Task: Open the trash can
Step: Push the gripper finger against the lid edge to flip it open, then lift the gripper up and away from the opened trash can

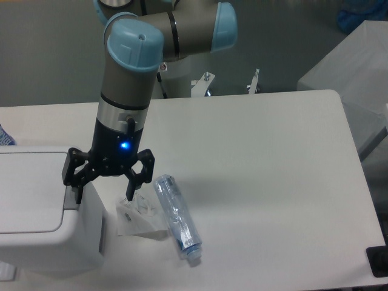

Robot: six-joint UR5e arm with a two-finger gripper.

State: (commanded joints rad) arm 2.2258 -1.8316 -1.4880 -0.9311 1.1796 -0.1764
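The trash can (42, 212) is a large white boxy bin at the front left of the table, its flat lid (30, 191) down. A grey push tab (71, 195) sits on its right rim. My gripper (104, 195) hangs open just right of the bin's top edge. One finger (78, 193) is at the push tab, the other is over the table. I cannot tell whether the first finger touches the tab. The gripper holds nothing.
A clear plastic bottle (176, 218) lies on the table right of the gripper. A crumpled clear wrapper (138, 215) lies between bottle and bin. A grey box (364, 66) stands beyond the table's far right edge.
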